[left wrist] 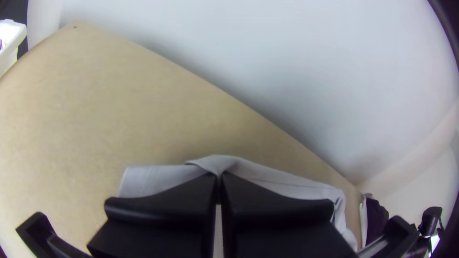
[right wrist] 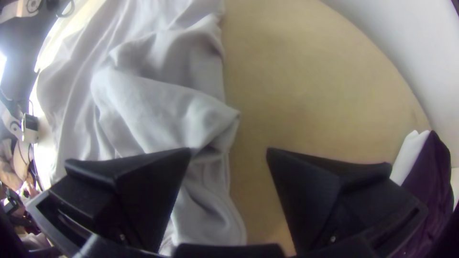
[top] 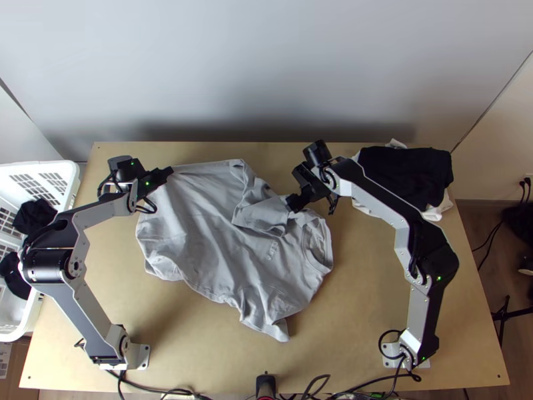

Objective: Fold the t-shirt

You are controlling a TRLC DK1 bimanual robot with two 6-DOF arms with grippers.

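The t-shirt [top: 220, 233] lies across the middle of the desk [top: 360, 313], its collar [top: 309, 250] to the right. Behind the desk is a wall [top: 266, 67]. At the back right corner, well apart from the shirt, sits a pile of garments [top: 406, 175]. A laundry basket [top: 50, 168] stands at the left edge, more garments [top: 33, 217] in it. The left gripper [top: 168, 172] is at the shirt's back left corner, the right gripper [top: 292, 203] at its back right part, near the collar. Cables [top: 150, 385] run along the front edge, between the arm bases.
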